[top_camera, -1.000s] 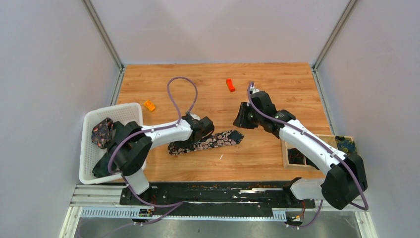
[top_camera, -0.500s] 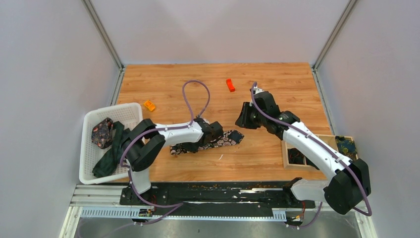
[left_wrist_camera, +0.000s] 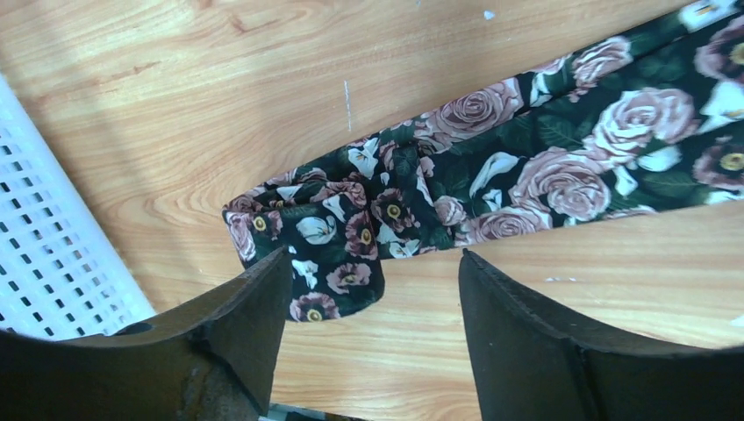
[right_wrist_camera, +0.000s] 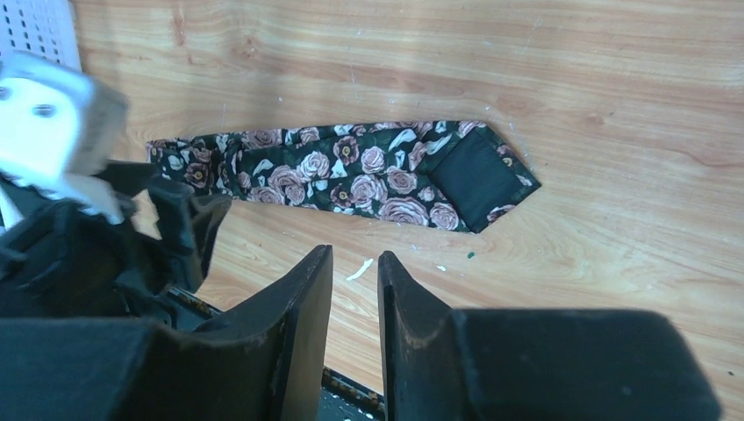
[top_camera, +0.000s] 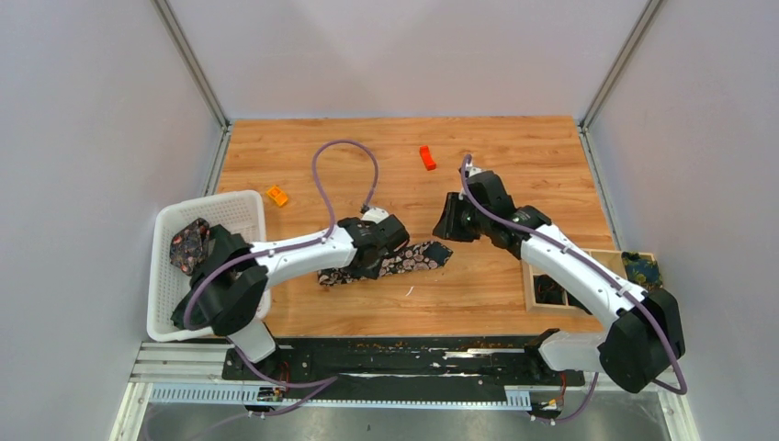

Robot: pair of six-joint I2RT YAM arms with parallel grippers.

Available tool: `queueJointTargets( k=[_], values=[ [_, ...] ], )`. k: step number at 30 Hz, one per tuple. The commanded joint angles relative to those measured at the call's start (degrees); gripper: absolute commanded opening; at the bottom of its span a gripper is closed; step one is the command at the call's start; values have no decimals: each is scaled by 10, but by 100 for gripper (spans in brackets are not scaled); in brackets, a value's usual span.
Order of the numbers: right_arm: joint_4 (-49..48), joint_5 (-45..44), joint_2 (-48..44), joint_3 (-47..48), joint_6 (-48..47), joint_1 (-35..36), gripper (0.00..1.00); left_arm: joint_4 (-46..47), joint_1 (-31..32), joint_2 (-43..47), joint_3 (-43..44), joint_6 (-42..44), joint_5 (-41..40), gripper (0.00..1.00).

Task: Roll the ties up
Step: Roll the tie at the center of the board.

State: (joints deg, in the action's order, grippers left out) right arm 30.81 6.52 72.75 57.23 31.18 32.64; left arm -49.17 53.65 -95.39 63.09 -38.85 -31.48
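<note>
left pincer spread over tie end

Bright, even, diffuse light from overhead. The worktop is lit alike to all four edges, with only a soft shadow beside the left arm. Left wrist view: pale sheen on the wood, tie print sharp, left gripper near-black with little detail. Right wrist view: the left arm's white housing is smeared with blur.

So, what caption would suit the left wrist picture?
Open left gripper poised over the folded end of a rose-patterned tie.
</note>
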Motion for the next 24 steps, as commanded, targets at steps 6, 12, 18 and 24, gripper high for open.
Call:
queueJointTargets(
  k=[6,12,18,24],
  values=[
    [-36,7,54,37,17,62,27,76,-3,217,-101,-15,-18,79],
    [-41,15,112,85,18,115,28,138,-54,371,-213,4,11,78],
    [-62,32,177,130,18,165,36,157,-126,493,-290,22,80,82],
    [-71,47,255,192,27,209,41,189,-197,528,-334,24,164,80]
  ],
)
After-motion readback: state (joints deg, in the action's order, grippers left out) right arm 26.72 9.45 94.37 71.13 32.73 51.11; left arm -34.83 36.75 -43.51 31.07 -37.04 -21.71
